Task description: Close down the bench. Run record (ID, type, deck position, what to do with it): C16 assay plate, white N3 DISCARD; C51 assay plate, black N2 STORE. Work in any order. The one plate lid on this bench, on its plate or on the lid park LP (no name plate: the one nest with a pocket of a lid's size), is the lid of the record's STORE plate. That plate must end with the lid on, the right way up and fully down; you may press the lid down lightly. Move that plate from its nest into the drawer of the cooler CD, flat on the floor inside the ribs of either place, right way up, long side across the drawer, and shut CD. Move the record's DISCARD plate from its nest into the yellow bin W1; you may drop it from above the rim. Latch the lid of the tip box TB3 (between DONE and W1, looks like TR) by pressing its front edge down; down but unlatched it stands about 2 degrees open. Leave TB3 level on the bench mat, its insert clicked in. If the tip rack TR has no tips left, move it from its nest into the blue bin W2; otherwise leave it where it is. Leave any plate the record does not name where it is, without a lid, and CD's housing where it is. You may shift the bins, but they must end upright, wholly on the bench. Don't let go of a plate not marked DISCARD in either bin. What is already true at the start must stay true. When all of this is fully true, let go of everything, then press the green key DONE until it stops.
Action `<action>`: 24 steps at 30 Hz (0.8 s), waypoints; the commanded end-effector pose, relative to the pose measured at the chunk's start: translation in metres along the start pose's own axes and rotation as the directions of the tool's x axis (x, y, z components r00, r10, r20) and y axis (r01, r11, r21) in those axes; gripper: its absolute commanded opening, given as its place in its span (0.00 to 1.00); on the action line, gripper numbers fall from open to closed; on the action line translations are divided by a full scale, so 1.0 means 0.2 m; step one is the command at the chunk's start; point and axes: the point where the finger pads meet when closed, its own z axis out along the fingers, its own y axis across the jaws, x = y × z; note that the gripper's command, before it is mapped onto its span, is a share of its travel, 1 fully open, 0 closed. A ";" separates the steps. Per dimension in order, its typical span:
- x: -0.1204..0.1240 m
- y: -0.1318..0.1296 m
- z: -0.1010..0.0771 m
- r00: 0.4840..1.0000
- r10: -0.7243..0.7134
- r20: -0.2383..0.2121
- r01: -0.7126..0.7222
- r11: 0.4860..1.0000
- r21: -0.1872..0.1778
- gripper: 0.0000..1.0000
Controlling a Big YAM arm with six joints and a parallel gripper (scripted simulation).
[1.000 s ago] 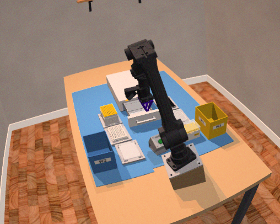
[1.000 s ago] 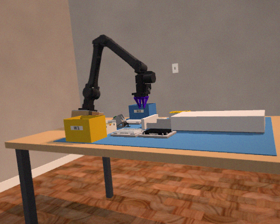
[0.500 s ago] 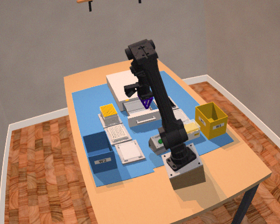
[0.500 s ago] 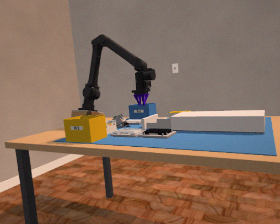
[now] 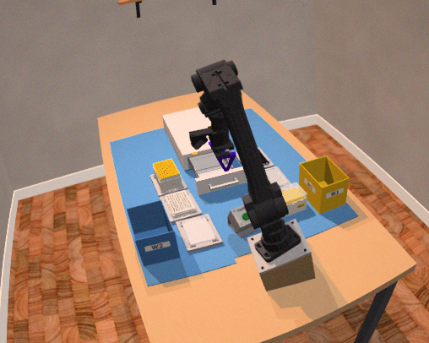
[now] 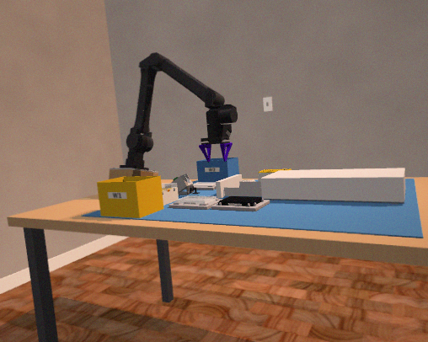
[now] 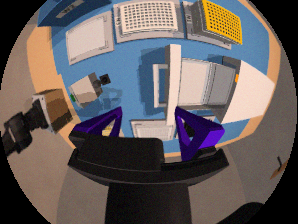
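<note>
My gripper (image 5: 226,162) is open and empty, hanging above the open drawer (image 5: 218,174) of the white cooler CD (image 5: 185,130); it also shows in the side view (image 6: 215,152) and the wrist view (image 7: 148,131). The drawer floor looks bare and ribbed (image 7: 194,83). The black plate (image 6: 239,201) and a white plate (image 6: 193,202) lie in nests right of the drawer, mostly hidden by my arm in the overhead view. The tip rack TR (image 5: 165,171) holds yellow tips. TB3 (image 5: 294,197) sits beside the yellow bin W1 (image 5: 323,183).
The blue bin W2 (image 5: 153,233) stands at the front left. Another white well plate (image 5: 180,204) lies in a nest, with a flat pale panel in the nest in front of it (image 5: 198,231). The green DONE key (image 5: 245,216) is by my arm's base.
</note>
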 end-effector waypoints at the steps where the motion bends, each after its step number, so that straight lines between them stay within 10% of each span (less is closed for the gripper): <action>1: -0.09 0.01 -0.07 0.995 0.103 0.007 -0.103 0.994 0.042 1.00; 24: -0.33 0.31 -0.06 0.740 0.671 0.033 -0.672 0.740 0.028 1.00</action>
